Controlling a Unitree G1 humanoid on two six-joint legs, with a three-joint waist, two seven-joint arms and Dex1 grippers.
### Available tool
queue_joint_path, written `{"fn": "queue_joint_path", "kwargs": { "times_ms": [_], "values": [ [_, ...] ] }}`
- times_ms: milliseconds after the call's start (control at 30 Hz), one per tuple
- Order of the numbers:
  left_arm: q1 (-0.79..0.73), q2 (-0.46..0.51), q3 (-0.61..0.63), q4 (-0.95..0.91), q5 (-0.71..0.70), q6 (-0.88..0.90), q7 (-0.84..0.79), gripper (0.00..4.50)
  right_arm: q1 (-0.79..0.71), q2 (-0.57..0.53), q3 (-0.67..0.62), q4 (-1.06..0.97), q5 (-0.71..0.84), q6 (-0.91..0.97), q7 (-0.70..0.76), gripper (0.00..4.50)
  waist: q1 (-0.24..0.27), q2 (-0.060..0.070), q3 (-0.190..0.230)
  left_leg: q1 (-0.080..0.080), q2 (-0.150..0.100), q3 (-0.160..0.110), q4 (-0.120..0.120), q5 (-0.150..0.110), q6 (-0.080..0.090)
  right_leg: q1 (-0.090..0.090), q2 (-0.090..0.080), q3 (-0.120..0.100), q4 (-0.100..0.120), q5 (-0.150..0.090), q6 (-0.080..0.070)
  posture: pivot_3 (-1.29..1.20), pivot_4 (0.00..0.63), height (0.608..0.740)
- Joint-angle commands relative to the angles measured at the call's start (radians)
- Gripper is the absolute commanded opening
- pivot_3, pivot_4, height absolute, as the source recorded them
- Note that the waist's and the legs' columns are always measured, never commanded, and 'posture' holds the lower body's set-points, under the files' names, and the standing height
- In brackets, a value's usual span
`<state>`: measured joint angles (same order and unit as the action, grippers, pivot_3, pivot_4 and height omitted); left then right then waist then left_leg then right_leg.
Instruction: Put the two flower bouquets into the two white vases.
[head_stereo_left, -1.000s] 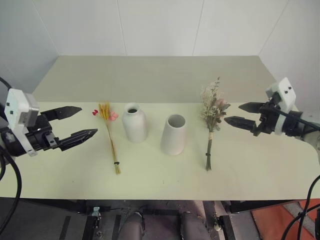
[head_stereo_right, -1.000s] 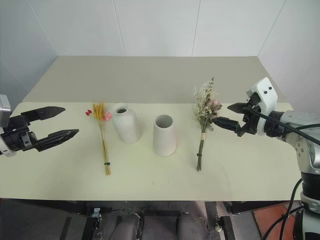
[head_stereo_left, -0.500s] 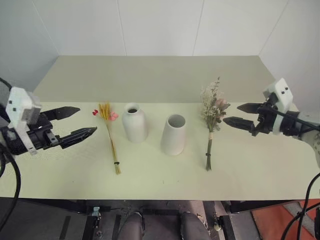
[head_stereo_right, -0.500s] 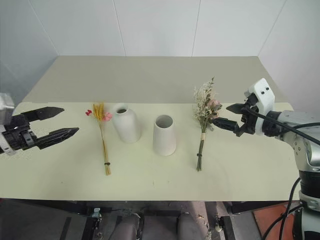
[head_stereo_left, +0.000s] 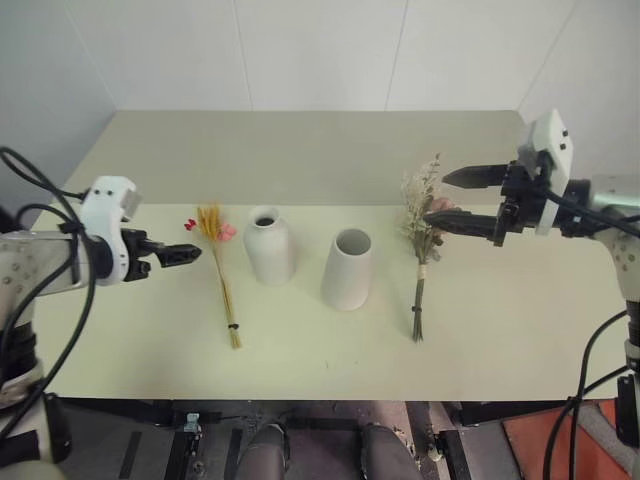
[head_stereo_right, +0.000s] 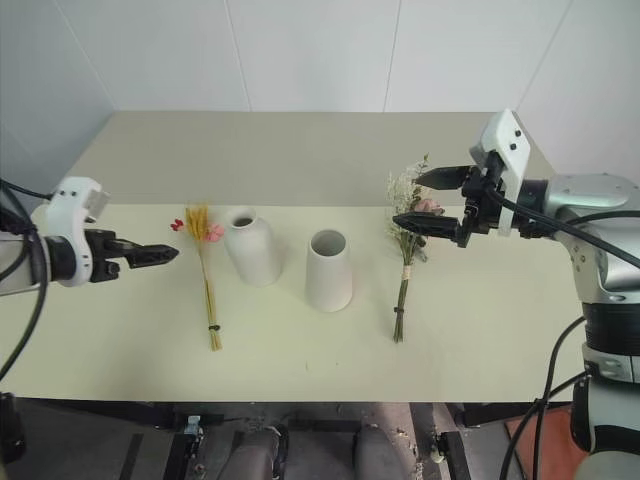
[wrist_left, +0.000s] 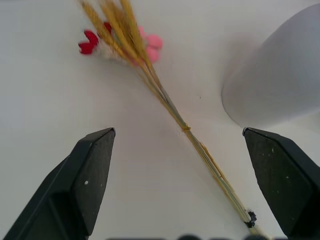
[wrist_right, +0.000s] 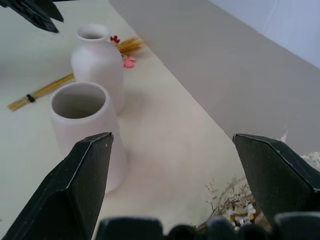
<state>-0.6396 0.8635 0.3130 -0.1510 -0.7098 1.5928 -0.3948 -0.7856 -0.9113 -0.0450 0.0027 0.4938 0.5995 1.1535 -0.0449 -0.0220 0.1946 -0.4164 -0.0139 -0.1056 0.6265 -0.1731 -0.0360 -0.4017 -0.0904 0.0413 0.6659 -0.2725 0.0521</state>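
table (head_stereo_left: 500, 330) | wheat bundle (head_stereo_left: 222, 280) | two vases (head_stereo_left: 270, 246) | rose bunch (head_stereo_left: 422, 240)

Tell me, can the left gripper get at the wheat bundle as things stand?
Probably yes. The left gripper is open beside the wheat bundle, which lies flat on the table, with nothing between them.

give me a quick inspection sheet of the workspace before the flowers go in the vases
surface: pale green table, both bouquets lying flat on it.
job's things: wheat bundle left of the bottle vase; wide-mouth vase beside it; rose bouquet to the right. Both vases upright and empty.
clutter: nothing seen.
grippers: left gripper open, pointing at the wheat bundle, holding nothing; right gripper open above the rose bouquet's blossoms, holding nothing.
cables: black cables looping along both arms, off the table.
surroundings: plain white walls; floor beyond the table's near edge.
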Motion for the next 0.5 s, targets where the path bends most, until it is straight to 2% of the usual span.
{"fn": "queue_joint_path", "kwargs": {
  "times_ms": [33,167,267,367,500],
  "values": [
    [-0.034,-0.031,-0.022,0.036,0.017,0.022,0.063,4.45,-0.052,0.005,-0.001,0.017,-0.005,-0.069,0.055,4.50,-0.001,0.000,0.000,0.000,0.000,0.000,0.000,0.000,0.000,0.000,0.000,0.000,0.000,0.000,0.000,0.00,0.150,0.740],
    [-0.039,-0.088,-0.110,0.083,0.063,0.022,0.166,4.45,-0.083,0.018,0.009,0.041,-0.014,-0.107,0.099,4.50,0.000,0.000,0.000,0.000,0.000,0.000,0.000,0.000,0.000,0.000,0.000,0.000,0.002,0.000,0.000,0.00,0.150,0.740],
    [-0.040,-0.124,-0.121,0.110,0.079,0.022,0.195,4.45,-0.090,0.023,0.010,0.043,-0.014,-0.122,0.114,4.50,0.002,0.000,0.000,0.000,0.000,0.000,0.000,0.000,0.000,0.000,-0.001,0.000,0.002,0.000,0.000,0.00,0.150,0.740],
    [-0.051,-0.162,-0.114,0.136,0.118,0.022,0.217,3.84,-0.080,0.019,-0.001,0.034,-0.005,-0.124,0.128,4.50,0.002,0.000,0.000,0.000,-0.001,0.000,0.000,0.000,0.000,0.000,-0.001,0.000,0.002,0.000,0.000,0.00,0.150,0.740],
    [-0.066,-0.181,-0.110,0.161,0.162,0.014,0.211,2.50,-0.067,0.017,-0.007,0.024,-0.004,-0.124,0.132,4.50,0.002,0.000,0.000,0.000,-0.001,0.000,0.000,0.000,0.000,0.000,-0.001,0.000,0.002,0.001,0.000,0.00,0.150,0.740]
  ]
}}
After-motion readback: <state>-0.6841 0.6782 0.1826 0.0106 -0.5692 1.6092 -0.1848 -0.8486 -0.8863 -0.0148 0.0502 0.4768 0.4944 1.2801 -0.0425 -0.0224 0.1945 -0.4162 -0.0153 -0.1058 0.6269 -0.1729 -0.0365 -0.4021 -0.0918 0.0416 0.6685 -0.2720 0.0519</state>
